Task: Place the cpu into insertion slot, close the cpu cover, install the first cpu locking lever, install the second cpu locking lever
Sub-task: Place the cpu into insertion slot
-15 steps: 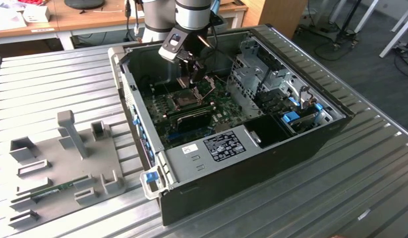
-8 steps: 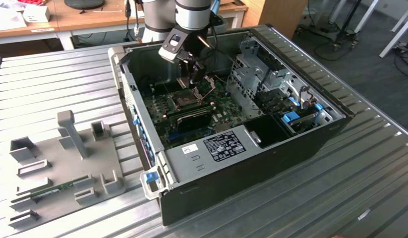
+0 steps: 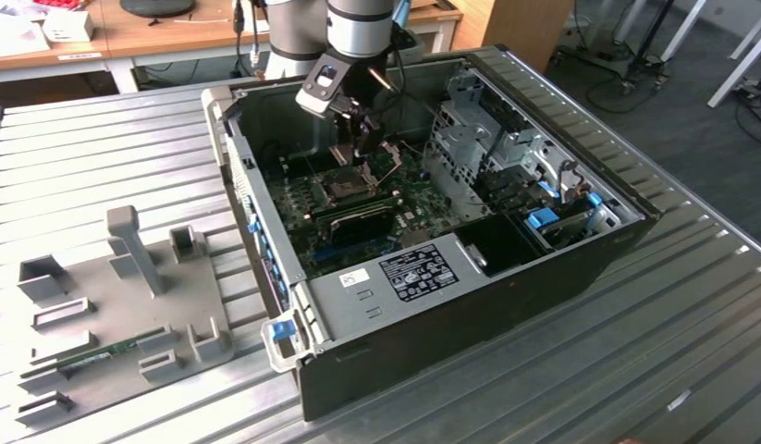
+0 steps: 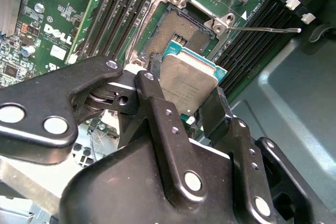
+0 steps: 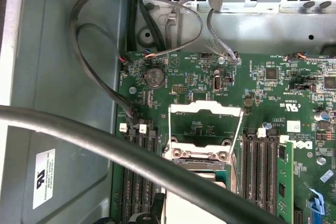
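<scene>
Grey-topped cpu (image 4: 190, 80) sits clamped by its edges in the gripper (image 4: 184, 95), close over the bare insertion slot (image 4: 181, 32). The cpu cover (image 5: 206, 108) lies open, keeping it reachable.

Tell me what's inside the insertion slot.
The insertion slot shows only its bare contact grid; no chip sits in it. One edge is hidden behind the cpu held in the gripper.

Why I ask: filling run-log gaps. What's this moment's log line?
gripper shut on cpu | cpu at insertion slot, unseated | cpu cover open
</scene>
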`<state>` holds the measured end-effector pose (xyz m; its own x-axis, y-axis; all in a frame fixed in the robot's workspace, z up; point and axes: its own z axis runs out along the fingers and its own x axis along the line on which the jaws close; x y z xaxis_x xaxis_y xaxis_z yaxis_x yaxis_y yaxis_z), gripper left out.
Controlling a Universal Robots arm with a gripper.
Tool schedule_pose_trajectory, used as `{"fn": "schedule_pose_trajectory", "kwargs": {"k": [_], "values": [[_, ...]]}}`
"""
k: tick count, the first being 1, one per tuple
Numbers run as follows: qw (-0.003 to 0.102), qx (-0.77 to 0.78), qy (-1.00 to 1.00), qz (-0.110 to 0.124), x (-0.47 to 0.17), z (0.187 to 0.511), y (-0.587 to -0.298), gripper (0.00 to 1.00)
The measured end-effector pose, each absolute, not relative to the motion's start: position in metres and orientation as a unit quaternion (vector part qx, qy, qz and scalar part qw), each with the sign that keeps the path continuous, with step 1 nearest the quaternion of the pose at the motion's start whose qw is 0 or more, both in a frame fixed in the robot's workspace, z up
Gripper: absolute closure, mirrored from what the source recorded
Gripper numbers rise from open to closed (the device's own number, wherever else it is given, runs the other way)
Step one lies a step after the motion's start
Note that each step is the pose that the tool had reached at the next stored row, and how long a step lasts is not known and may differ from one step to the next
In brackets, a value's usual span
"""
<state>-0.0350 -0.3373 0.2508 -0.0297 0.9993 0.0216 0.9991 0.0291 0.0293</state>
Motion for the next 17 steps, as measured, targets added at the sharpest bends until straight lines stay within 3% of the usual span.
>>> {"fn": "schedule_pose_trajectory", "kwargs": {"k": [17], "values": [[0.003, 0.702, 0.712, 0.017, -0.035, 0.235, -0.337, 0.46]]}}
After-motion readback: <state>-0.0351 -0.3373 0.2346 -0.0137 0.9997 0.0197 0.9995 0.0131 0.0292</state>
